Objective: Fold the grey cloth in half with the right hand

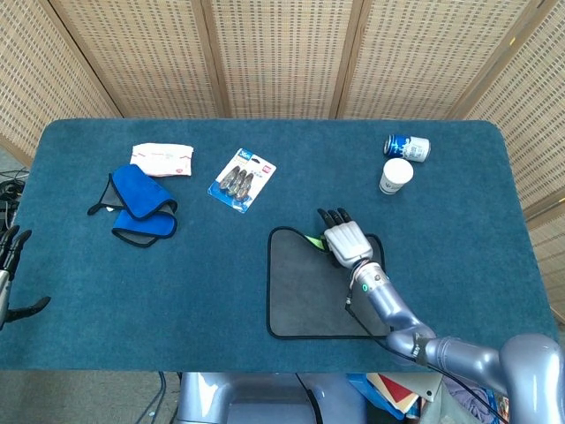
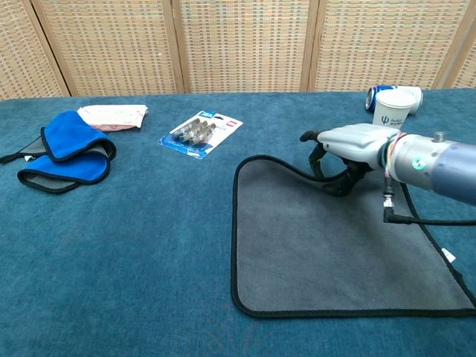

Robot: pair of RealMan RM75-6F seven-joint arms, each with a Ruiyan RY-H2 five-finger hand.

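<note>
Gripping the grey cloth (image 2: 327,245) far edge, right hand (image 2: 348,149) fingers curled under it

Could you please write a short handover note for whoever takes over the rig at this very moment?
Right robot hand: grips the far edge of the grey cloth and holds it raised a little off the table.
Left robot hand: at the table's left edge, holds nothing; whether its fingers are open or curled is unclear.
Cloth: otherwise flat on the table in front of the robot, near edge down.
Done: far edge grasped and lifted.
Left: bring that edge over to the near edge, lay it down, release.
</note>
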